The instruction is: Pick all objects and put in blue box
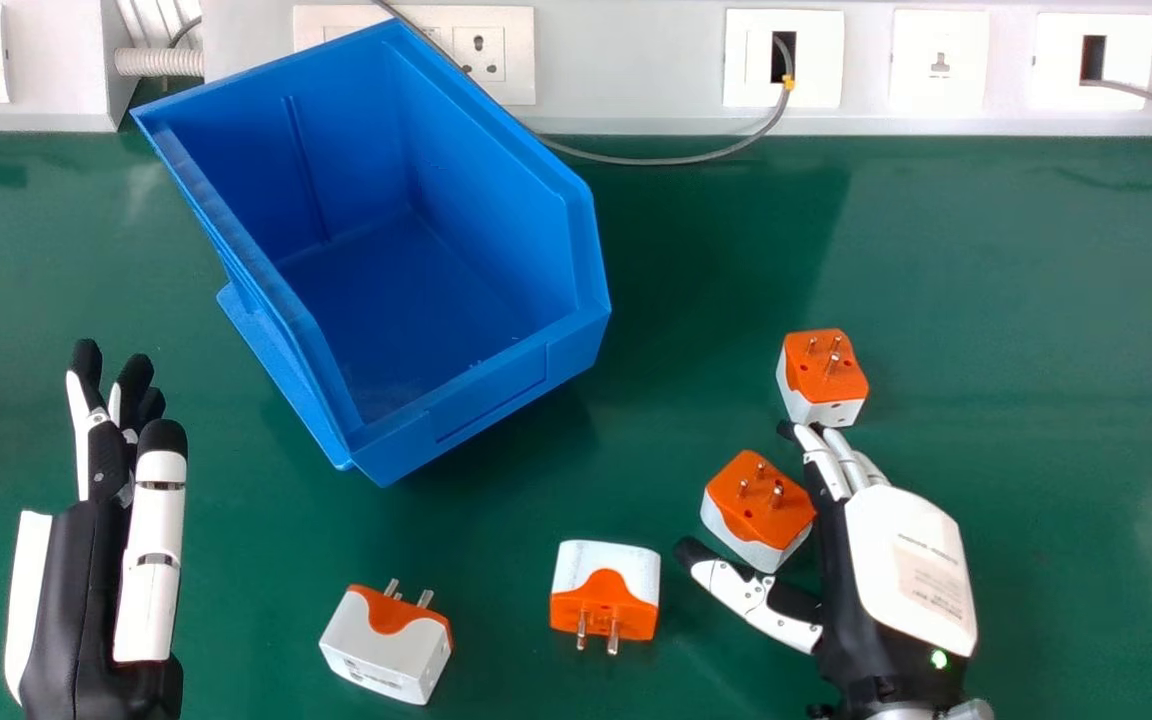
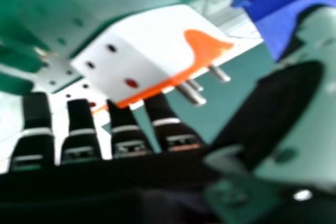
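My right hand [image 1: 906, 560] is low at the right in the head view, open, its thumb and fingers on either side of an orange-and-white adapter [image 1: 758, 505]. In the right hand view that adapter [image 2: 142, 56] lies between the fingertips and thumb of my right hand [image 2: 126, 135]; whether they touch it I cannot tell. Just beyond the fingertips sits another adapter [image 1: 824, 375]. Two more, a middle adapter [image 1: 604, 595] and a left adapter [image 1: 386, 645], lie near the front. The blue box [image 1: 476, 400] stands empty behind them. My left hand [image 1: 96, 560] is open at the left.
A wall panel with sockets [image 1: 636, 60] runs along the back of the green table [image 1: 1036, 300]. A grey cable [image 1: 676, 160] droops onto the table beside the box. The blue box [image 2: 283, 14] also shows past the thumb in the right hand view.
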`<state>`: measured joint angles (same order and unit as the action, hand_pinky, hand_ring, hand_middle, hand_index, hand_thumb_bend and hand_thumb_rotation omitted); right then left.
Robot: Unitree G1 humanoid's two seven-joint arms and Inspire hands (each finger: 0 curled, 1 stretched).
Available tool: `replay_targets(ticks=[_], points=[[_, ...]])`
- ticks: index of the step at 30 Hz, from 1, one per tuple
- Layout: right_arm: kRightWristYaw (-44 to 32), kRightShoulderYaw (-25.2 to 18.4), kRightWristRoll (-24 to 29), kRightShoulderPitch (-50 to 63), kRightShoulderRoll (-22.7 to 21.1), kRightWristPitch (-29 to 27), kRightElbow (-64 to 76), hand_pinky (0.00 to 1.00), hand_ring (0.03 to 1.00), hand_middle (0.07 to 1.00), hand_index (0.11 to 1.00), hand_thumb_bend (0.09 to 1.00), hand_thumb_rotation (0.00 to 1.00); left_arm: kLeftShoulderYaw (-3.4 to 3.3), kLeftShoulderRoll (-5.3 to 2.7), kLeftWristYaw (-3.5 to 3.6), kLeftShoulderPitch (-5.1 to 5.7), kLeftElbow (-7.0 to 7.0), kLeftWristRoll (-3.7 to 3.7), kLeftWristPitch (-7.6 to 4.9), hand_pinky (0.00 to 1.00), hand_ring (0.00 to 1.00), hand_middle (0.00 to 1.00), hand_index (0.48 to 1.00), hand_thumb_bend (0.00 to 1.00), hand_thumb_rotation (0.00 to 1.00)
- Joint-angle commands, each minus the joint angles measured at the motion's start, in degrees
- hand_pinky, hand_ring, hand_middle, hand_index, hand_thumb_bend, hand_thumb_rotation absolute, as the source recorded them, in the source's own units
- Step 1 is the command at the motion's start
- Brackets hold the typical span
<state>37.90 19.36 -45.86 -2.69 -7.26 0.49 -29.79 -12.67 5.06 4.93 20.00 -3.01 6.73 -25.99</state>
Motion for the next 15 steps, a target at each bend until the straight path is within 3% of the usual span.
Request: replay_targets(ticks=[1, 4, 9, 15], points=[[-0.9, 0.1, -0.2, 0.8, -1.3, 3.6, -1.3, 0.74, 0.859, 0.878, 0.843, 0.474, 0.62, -0.21, 0.11, -0.02, 0.44, -1.67, -0.22, -0.80, 1.00, 1.00, 1.00, 1.000, 0.20, 0.90], [-1.5, 0.5, -1.0, 0.9, -1.2, 5.7, -0.5, 0.73, 0.847, 0.868, 0.830, 0.464, 0.57, -0.20, 0.04, 0.19, 0.65, -1.65, 0.07, -1.09, 1.00, 1.00, 1.00, 1.000, 0.20, 0.90], [-2.7, 1.0, -1.8, 1.2, -1.3, 9.2, 1.3, 0.71, 0.825, 0.847, 0.811, 0.440, 0.51, -0.13, 0.02, -0.11, 1.20, -2.31, -0.56, -0.66, 1.00, 1.00, 1.00, 1.000, 0.20, 0.93], [-4.6, 1.0, -2.5, 1.5, -1.7, 12.4, 3.8, 0.67, 0.774, 0.800, 0.764, 0.417, 0.35, 0.08, -0.39, 0.16, 1.40, -2.72, 0.65, -0.16, 1.00, 1.00, 1.00, 1.000, 0.21, 0.93]])
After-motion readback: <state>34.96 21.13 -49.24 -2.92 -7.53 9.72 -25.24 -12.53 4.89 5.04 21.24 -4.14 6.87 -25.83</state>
